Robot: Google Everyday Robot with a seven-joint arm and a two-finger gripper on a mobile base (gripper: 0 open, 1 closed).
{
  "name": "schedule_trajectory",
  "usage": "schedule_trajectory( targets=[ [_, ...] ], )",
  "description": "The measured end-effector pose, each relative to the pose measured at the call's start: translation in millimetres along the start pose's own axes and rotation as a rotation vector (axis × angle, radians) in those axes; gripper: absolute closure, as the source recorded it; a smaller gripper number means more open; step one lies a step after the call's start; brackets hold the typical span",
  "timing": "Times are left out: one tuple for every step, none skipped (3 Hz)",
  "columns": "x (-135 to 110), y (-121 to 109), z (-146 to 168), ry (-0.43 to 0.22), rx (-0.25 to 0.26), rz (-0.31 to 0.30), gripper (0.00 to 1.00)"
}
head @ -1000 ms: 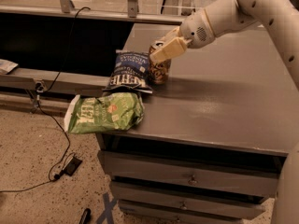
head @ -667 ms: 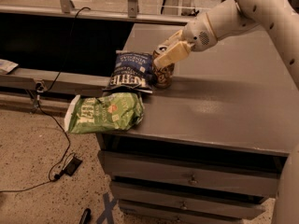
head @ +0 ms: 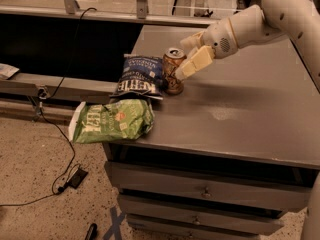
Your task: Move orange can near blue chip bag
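The orange can stands upright on the grey table, touching the right edge of the blue chip bag, which lies at the table's left edge. My gripper is just to the right of the can at its upper part. Its cream fingers are spread apart, and the lower one overlaps the can's right side in the view. The can's silver top shows clear of the gripper.
A light green chip bag lies in front of the blue one and hangs over the table's front left corner. Drawers sit below the table top. A dark ledge and cables on the floor are to the left.
My gripper has drawn back to the right from the can, uncovering its top. The can stays standing beside the blue chip bag.
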State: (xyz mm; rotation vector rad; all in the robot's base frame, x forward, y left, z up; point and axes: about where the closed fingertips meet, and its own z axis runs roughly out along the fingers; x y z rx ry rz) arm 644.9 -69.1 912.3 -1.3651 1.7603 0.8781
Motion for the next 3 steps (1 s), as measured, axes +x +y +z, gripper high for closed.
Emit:
schedule_trajectory(
  targets=[
    [14.7, 10.5, -40.6, -0.045, 0.100, 0.014, 0.00],
    [44.6, 29.1, -84.8, -0.063, 0.222, 0.053, 0.00],
    [58.1, 31.1, -96.3, -0.061, 0.246, 0.075, 0.00]
  ],
)
